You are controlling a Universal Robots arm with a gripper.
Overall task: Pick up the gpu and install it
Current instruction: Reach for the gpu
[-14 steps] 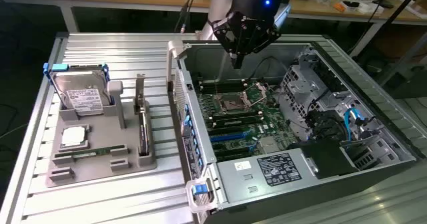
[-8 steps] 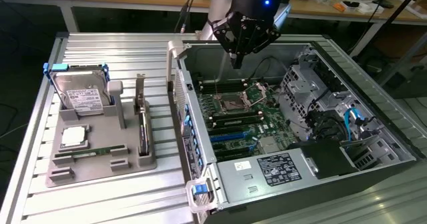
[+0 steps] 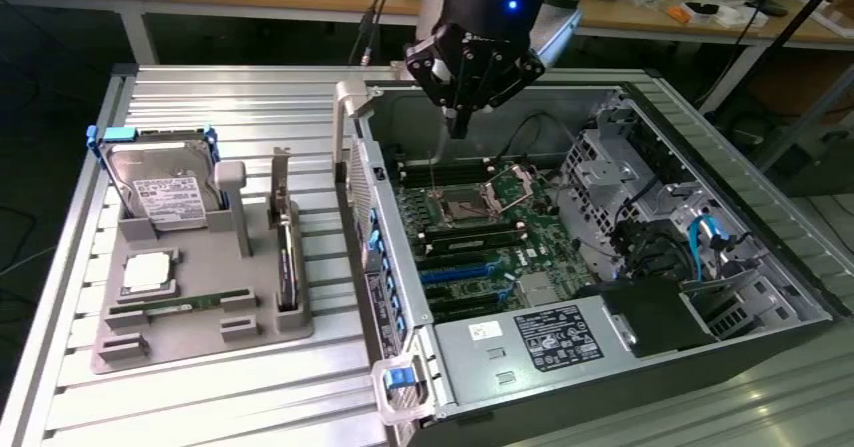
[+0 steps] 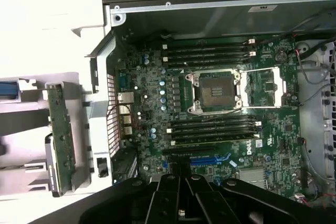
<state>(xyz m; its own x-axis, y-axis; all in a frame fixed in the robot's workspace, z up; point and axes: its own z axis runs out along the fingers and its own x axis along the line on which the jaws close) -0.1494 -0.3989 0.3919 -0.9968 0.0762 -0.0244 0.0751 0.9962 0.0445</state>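
Spreading across the exterior view's right, the open computer case (image 3: pixel 574 92) shows its motherboard (image 3: pixel 494 237). On the exterior view's left, the grey holder tray (image 3: pixel 200 327) carries the gpu (image 3: pixel 283 242), standing on edge in its slot. At upper centre the gripper (image 3: pixel 458 127) hangs over the board, fingers pinched together, holding nothing. Travelling sideways at this height, it might clip the case wall between it and the card.

Tally of parts by kind
One open computer case (image 3: pixel 358 167), one motherboard (image 3: pixel 497 252), one hard drive (image 3: pixel 166 193), one gpu (image 3: pixel 284 245), two memory sticks (image 3: pixel 180 304), one processor chip (image 3: pixel 147 272), one grey holder tray (image 3: pixel 200 345), one table (image 3: pixel 227 97).
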